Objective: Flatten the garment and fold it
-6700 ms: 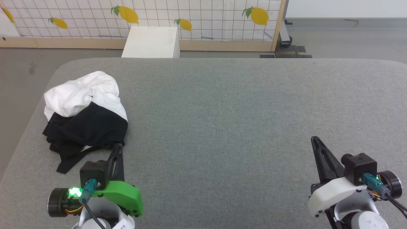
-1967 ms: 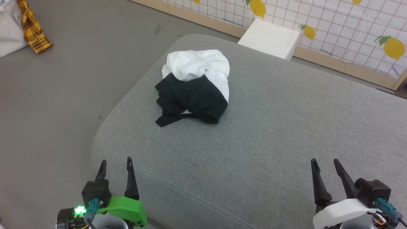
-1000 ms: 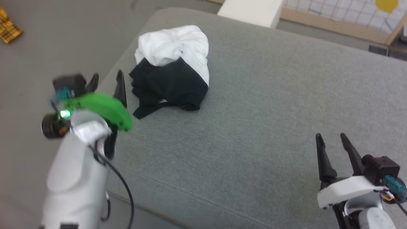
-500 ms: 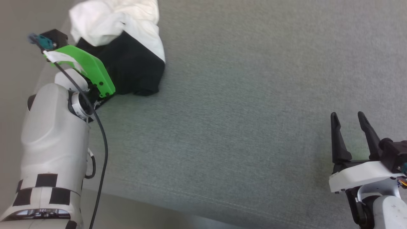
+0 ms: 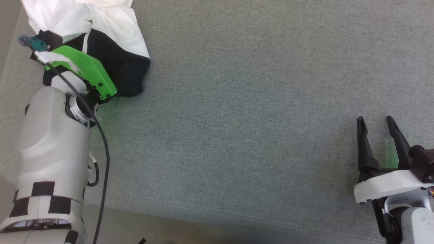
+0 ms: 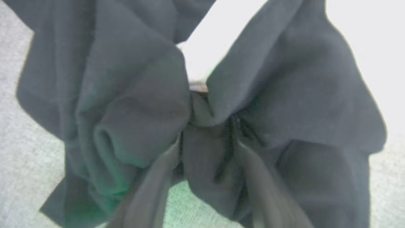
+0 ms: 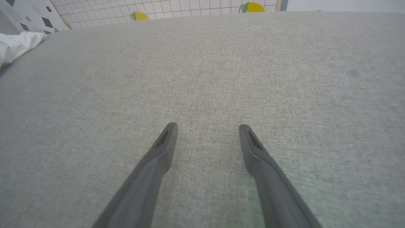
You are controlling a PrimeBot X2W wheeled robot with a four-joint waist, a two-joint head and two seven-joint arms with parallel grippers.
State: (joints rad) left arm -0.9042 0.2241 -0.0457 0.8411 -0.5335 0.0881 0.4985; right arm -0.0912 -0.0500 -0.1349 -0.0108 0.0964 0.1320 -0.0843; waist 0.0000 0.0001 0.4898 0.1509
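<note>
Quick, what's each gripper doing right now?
Left gripper: closed on a bunch of black fabric of the garment.
Right gripper: open, holding nothing, over the grey cushion.

Head view overhead, wrist views low, all sharing the garment

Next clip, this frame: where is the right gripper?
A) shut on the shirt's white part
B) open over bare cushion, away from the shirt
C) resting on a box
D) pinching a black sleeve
B: the right gripper has its fingers apart over the bare grey cushion, and the shirt lies far across it to the left.
</note>
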